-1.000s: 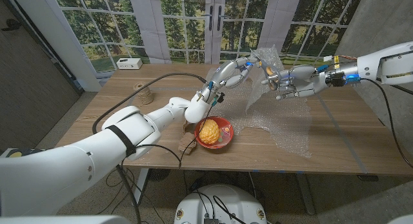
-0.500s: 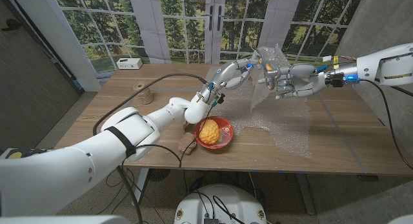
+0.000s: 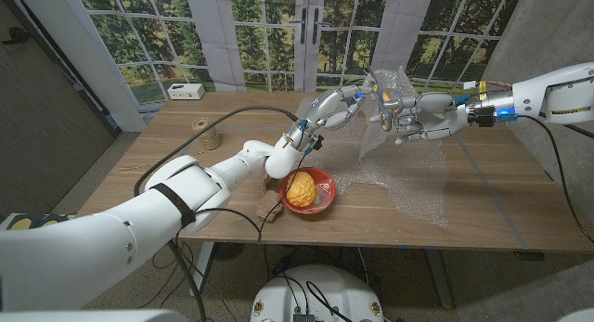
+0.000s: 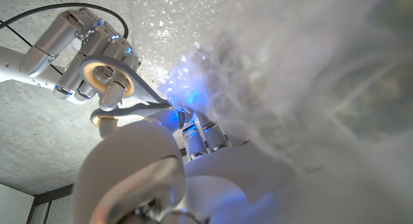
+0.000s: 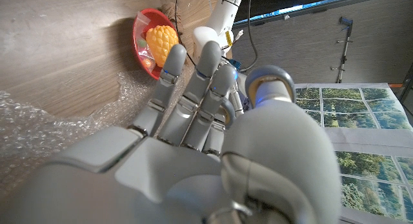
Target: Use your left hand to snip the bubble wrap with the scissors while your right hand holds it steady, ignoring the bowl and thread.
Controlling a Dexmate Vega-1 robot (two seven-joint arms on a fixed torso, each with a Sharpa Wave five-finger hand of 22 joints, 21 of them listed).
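Two hands at the wrap, cut pending

Wrap (image 3: 408, 178): lifted at upper centre-right of the head view, trailing down onto the table (image 3: 483, 206). Pinched at its raised top by the left hand, fingers closed on the film. Met from picture right by the right hand, gripping the scissors (image 4: 119, 98); blades hidden behind film. Likely risks: wrap sagging or slipping from a loose pinch, blades folding the film instead of cutting. Bowl (image 3: 308, 190) lower centre, thread (image 3: 211, 135) at left, both well apart.

No readable text, labels, numbers or signs.
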